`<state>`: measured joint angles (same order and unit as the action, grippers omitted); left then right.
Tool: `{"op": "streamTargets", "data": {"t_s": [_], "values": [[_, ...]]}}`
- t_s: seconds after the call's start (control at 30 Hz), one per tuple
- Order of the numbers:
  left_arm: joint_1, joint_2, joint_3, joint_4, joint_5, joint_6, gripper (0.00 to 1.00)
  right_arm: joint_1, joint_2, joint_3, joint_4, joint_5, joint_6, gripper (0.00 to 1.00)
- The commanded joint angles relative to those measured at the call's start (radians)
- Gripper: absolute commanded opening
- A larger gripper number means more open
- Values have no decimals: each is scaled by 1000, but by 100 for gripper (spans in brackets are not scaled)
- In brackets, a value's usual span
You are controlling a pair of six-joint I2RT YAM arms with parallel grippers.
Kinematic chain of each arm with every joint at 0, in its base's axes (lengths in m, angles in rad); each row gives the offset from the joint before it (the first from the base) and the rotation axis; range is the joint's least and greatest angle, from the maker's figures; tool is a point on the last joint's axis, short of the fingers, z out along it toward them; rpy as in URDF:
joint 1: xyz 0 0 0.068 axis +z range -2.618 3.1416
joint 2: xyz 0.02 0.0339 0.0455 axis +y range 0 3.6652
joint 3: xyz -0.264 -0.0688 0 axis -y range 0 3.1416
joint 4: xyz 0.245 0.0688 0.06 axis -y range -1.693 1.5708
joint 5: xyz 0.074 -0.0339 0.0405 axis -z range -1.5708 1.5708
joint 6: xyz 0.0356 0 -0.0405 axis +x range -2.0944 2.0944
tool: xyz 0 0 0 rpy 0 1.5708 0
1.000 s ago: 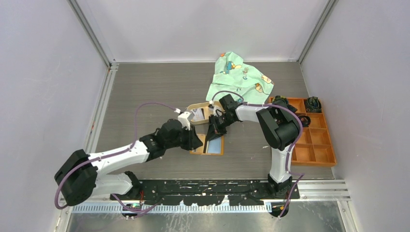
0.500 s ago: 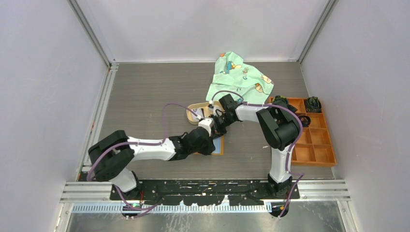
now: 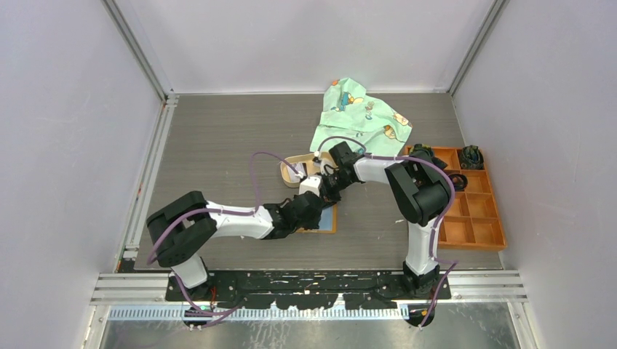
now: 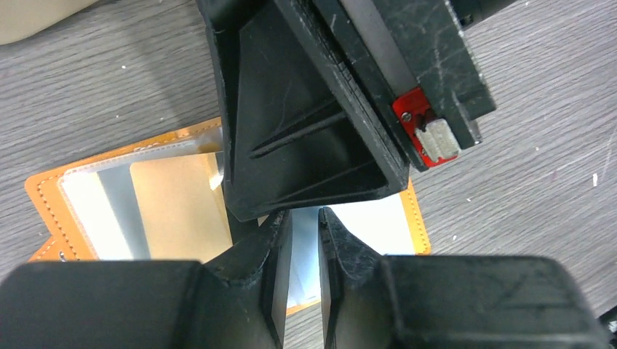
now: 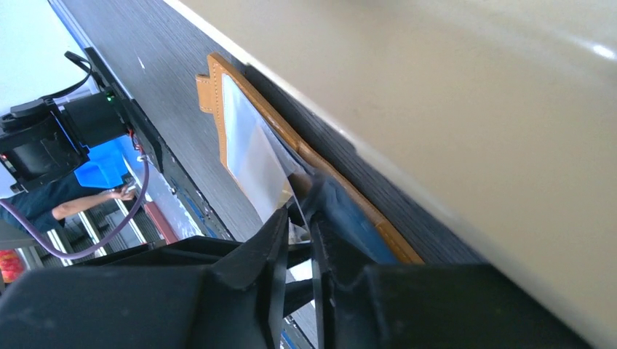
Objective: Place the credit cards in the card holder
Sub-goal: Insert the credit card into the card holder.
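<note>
- Grey wood-grain bench (image 3: 218,138) inside a white-walled enclosure, metal rail along the near edge.
- Far centre: green printed cloth (image 3: 360,116), crumpled. Right: orange compartment box (image 3: 473,214) with dark small parts in its far cells.
- Oval tan tray (image 3: 285,174) sits mid-bench, something whitish inside; too small to read.
- card holder (image 4: 156,207) lies open and flat on the bench, just near-right of the tray, clear pocket windows facing up. Both arms meet over it.
- left arm (image 3: 233,222) reaches in low from the near left. right arm (image 3: 418,193) rises from its base, folds back left and comes down at the holder from the far side.
- left jaws: slightly apart with a narrow gap, tips down over the holder's middle. Nothing seen clamped between them; a pale surface shows through the gap.
- right jaws: almost together, tips at the holder's middle by the pocket edge. A thin pale sheet runs up into the gap in the right wrist view; cannot tell whether it is a card or the clear pocket flap, or whether it is actually pinched.
- credit card (image 4: 367,222): whitish to light blue face on the right half of the holder, partly hidden by both sets of fingers. Cannot tell if it is inside the pocket or lying on top.
- Tray wall fills the upper right of the right wrist view, close beside the holder.
</note>
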<state>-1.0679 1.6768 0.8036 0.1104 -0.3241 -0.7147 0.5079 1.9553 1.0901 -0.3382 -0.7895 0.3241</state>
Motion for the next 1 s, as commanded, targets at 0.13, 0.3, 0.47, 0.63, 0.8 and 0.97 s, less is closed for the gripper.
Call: {"op": "streamTargets", "data": {"t_s": [0.13, 0.3, 0.47, 0.63, 0.8, 0.97], "values": [[-1, -7, 31, -72, -107, 50, 24, 4, 0, 39, -20, 29, -35, 36], [0, -18, 28, -91, -137, 65, 25, 3, -24, 50, -44, 29, -60, 44], [0, -34, 29, -97, -145, 70, 25, -1, -50, 57, -64, 22, -88, 50], [1, -67, 15, -99, -159, 70, 25, -5, -93, 60, -81, 9, -123, 55], [1, -139, -11, -88, -142, 85, 25, -15, -136, 57, -84, -14, -148, 56], [2, -266, -69, -55, -98, 122, 25, -23, -159, 53, -87, -29, -165, 56]]}}
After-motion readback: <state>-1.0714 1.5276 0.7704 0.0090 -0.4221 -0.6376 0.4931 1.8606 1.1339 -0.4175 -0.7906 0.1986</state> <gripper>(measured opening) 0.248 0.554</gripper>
